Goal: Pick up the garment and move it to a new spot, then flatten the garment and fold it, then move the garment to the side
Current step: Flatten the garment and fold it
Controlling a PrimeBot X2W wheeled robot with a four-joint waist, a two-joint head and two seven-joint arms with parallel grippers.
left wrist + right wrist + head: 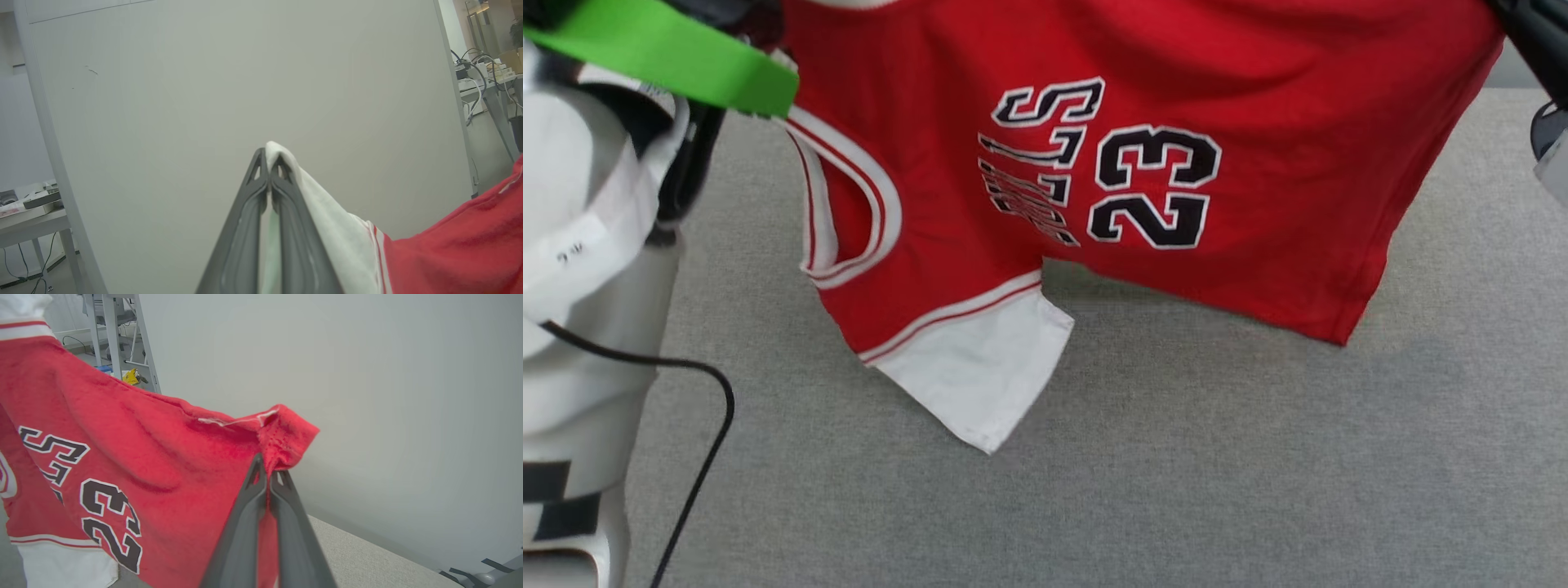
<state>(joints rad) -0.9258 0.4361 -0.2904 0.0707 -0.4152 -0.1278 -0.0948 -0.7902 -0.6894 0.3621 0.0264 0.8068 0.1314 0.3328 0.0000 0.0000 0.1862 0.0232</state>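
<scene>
Garment (931,204) (red thin-fabric sports jersey, white sleeves, red-and-white striped trim) hangs spread above the grey fabric-covered bench (1176,474). It is suspended by two corners, one in each claw. Head view presents its width, with one white sleeve (980,376) drooping lowest toward the bench; contact with the surface cannot be determined. A pale flat partition panel (245,81) stands beyond the claws in both wrist views. The white left forearm (580,245), with a green tab (670,53) and a black cable (733,402), occupies the left edge of head view.

Head view cuts off the top edge of the garment; the wrist views supply the grip detail:
- Left wrist view: left claw (269,157) clenched on a white sleeve edge.
- Right wrist view: right claw (267,467) clenched on a red hem corner.

Black white-outlined numerals "23" (1156,188) lie sideways in head view and appear again in right wrist view.
</scene>
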